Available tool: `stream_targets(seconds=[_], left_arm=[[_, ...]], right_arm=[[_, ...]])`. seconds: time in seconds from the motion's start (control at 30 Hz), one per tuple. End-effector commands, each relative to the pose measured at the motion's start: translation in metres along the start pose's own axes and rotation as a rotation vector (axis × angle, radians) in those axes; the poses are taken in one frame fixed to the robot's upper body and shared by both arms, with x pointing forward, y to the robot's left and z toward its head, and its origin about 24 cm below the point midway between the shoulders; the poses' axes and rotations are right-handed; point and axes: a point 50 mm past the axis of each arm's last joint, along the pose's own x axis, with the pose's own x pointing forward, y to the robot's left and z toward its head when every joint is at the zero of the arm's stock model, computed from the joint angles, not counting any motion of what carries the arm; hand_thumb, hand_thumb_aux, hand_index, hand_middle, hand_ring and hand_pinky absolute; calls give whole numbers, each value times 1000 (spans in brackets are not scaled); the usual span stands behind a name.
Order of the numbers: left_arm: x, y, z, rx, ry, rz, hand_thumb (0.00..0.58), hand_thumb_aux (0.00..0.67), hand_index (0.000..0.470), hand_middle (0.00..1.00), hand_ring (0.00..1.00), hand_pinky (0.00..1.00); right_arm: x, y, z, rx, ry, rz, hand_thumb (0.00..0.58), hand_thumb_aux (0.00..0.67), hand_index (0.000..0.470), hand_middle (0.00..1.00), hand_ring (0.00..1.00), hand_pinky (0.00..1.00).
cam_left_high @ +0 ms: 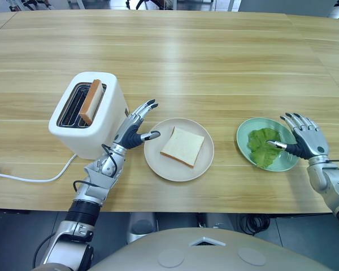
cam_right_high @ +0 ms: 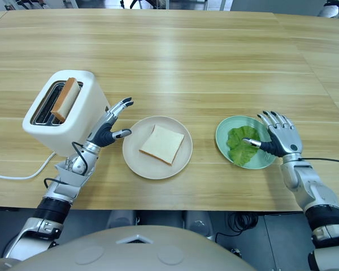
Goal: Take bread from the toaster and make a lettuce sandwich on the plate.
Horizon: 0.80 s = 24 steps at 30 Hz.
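In the left eye view, a white toaster (cam_left_high: 101, 129) stands on the left of the wooden table (cam_left_high: 214, 68), its cord (cam_left_high: 34, 178) trailing off toward the near left edge. One toasted slice (cam_left_high: 91, 101) stands upright in the slot nearer the plates, its top well above the toaster's rim. The robot's left hand (cam_left_high: 134, 131) is raised just beside the toaster, between it and the cream plate (cam_left_high: 152, 159), fingers spread and holding nothing, the thumb pointing at the plate's rim. A white bread slice (cam_left_high: 182, 146) lies flat at the middle of that plate. In the right eye view, a green plate (cam_right_high: 223, 127) sits just to the right of the cream one, apart from it, with a lettuce leaf (cam_right_high: 241, 145) lying in it. The right hand (cam_right_high: 281, 138) is at the green plate's right edge, fingers fanned upward and empty, the thumb stretched over the lettuce; whether it touches the leaf cannot be told.
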Motion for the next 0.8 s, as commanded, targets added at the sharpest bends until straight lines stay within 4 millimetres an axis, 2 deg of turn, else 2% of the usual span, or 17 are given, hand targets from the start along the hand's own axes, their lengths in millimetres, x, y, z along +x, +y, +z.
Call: stream_targets(seconds=[0.03, 0.27, 0.67, 0.7, 0.73, 0.8], left_arm=[[-3, 0, 0, 1, 8, -12, 0, 0, 0, 0, 0, 0], [-5, 2, 0, 5, 14, -18, 0, 0, 0, 0, 0, 0], [-5, 1, -1, 4, 18, -18, 0, 0, 0, 0, 0, 0], [-6, 1, -1, 4, 18, -18, 0, 0, 0, 0, 0, 0], [-6, 2, -1, 4, 19, -18, 0, 0, 0, 0, 0, 0], [-7, 2, -1, 4, 21, -18, 0, 0, 0, 0, 0, 0]], right_arm=[[-2, 6, 7, 39, -15, 69, 0, 0, 0, 0, 0, 0], [-8, 22, 23, 115, -72, 218, 0, 0, 0, 0, 0, 0], [-4, 25, 14, 80, -29, 216, 0, 0, 0, 0, 0, 0], [-4, 25, 14, 77, -28, 215, 14, 8, 5, 0, 0, 0], [-3, 25, 14, 75, -27, 214, 112, 68, 47, 0, 0, 0], [-3, 25, 13, 68, -24, 209, 223, 145, 99, 0, 0, 0]])
